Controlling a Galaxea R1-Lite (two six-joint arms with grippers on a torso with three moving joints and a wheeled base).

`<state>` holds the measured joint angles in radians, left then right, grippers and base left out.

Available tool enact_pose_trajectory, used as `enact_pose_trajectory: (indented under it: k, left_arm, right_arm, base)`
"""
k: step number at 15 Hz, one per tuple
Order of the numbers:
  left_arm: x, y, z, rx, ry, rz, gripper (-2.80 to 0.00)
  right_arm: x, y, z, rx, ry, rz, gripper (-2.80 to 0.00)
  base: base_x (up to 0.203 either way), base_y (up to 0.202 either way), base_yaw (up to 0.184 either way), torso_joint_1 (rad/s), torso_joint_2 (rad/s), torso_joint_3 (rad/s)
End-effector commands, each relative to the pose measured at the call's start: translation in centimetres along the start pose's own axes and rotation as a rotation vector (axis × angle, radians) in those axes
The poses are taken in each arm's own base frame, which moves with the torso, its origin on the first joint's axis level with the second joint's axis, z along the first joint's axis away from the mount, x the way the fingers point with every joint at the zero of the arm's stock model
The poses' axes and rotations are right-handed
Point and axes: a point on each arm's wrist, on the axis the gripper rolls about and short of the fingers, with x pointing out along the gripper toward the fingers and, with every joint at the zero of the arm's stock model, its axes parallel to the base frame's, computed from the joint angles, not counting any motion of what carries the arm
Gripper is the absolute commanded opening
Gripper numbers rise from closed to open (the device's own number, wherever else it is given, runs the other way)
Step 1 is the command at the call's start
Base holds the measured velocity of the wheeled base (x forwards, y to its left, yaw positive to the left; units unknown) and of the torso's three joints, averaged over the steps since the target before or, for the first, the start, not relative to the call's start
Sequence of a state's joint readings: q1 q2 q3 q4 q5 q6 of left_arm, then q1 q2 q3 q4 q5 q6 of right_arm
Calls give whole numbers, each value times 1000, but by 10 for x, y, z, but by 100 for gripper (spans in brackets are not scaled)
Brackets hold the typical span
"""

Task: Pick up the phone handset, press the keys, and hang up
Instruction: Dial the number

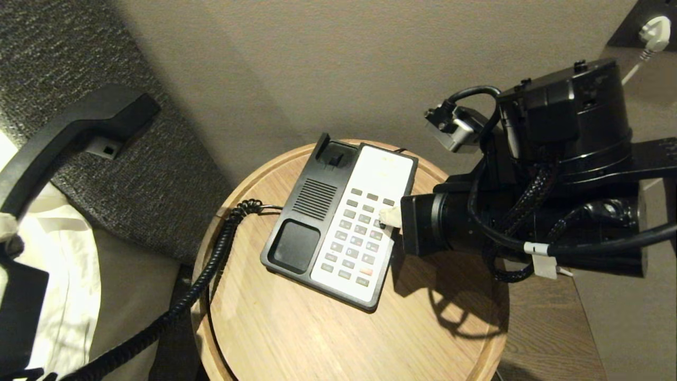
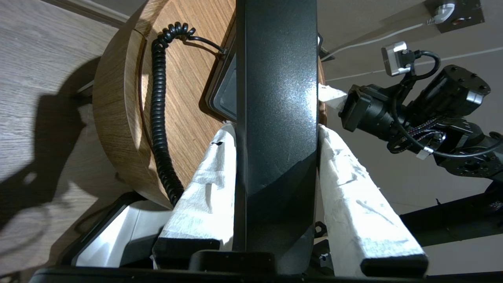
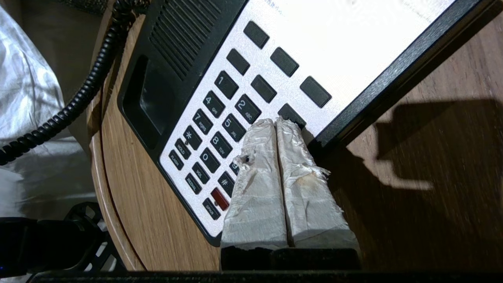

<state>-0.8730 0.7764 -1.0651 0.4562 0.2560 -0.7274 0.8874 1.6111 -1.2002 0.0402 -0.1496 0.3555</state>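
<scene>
The glossy black phone handset (image 1: pixel 63 137) hangs in the air at the far left, well off the phone base (image 1: pixel 312 211). My left gripper (image 2: pixel 277 129) is shut on its shaft, with one white-wrapped finger (image 2: pixel 204 188) on each side. Its coiled cord (image 1: pixel 211 270) runs down over the table's edge. My right gripper (image 3: pixel 277 122) is shut, its wrapped fingertips (image 1: pixel 390 217) pressed together. They lie over the right-hand column of the keys (image 3: pixel 220 118), at the key beside the 2. I cannot tell whether a key is pushed down. The red key (image 3: pixel 219 198) is uncovered.
The phone stands on a round wooden table (image 1: pixel 423 328) with a raised rim. A bed with a white sheet (image 1: pixel 63 275) and a grey upholstered panel (image 1: pixel 132 174) lie to the left. A wall socket with a white plug (image 1: pixel 653 32) is at the back right.
</scene>
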Motion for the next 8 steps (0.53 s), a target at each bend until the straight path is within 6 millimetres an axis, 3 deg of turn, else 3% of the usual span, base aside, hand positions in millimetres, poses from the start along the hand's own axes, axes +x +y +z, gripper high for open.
enact_pose_trajectory:
  k: [1,8]
  left_arm:
    - [0,1,-1,-3,2,4,-280]
    - [1,1,-1,-2,5,5,-280]
  right_arm:
    - [-1,0,0,1,2,1,-280]
    - [3,-1,-4,1,15,-7,-280]
  base:
    - [0,0,0,0,0,0]
    - [0,0,0,0,0,0]
